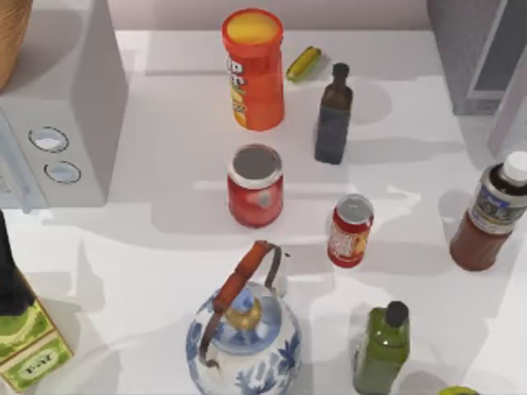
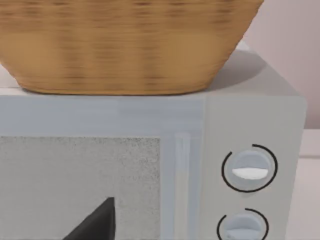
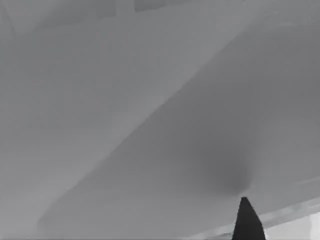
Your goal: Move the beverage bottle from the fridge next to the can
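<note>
The beverage bottle (image 1: 492,216), reddish-brown with a white cap and a blue-grey label, stands upright on the white table near its right edge, outside the fridge. The grey fridge (image 1: 471,58) sits at the back right corner, its pale door panel (image 1: 510,107) angled toward the bottle. The small red can (image 1: 351,230) stands mid-table, a wide gap to the left of the bottle. A dark tip of my left gripper (image 2: 95,225) shows before the white knobbed box (image 2: 250,167). A dark tip of my right gripper (image 3: 248,220) shows against a plain grey surface.
An orange tube (image 1: 254,70), a dark brown bottle (image 1: 333,115) and a red jar (image 1: 255,185) stand behind the can. A blue-white teapot (image 1: 243,333) and a green bottle (image 1: 381,350) stand in front. A wicker basket (image 2: 125,45) rests on the white box (image 1: 58,107).
</note>
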Motion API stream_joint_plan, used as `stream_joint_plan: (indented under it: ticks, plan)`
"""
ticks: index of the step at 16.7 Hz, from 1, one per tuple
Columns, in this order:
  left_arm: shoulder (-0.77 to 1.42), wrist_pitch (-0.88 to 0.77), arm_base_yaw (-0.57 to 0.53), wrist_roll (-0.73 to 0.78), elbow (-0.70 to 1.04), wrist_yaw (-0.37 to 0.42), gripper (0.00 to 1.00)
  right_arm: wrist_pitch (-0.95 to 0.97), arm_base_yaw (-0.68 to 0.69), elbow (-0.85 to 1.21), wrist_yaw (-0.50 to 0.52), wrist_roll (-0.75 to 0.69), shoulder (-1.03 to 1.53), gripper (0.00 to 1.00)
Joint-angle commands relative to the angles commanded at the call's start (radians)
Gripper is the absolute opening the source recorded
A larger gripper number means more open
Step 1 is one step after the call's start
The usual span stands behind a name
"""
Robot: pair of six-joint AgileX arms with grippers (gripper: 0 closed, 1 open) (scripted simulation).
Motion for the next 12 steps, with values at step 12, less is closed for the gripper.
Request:
stream_joint_plan:
  ticks: [12]
  plan:
    - [0.000,0.000,0.000,0.000,0.000,0.000,1.00,0.084,0.196,-0.070,0.192,0.162,-0.047,1.00]
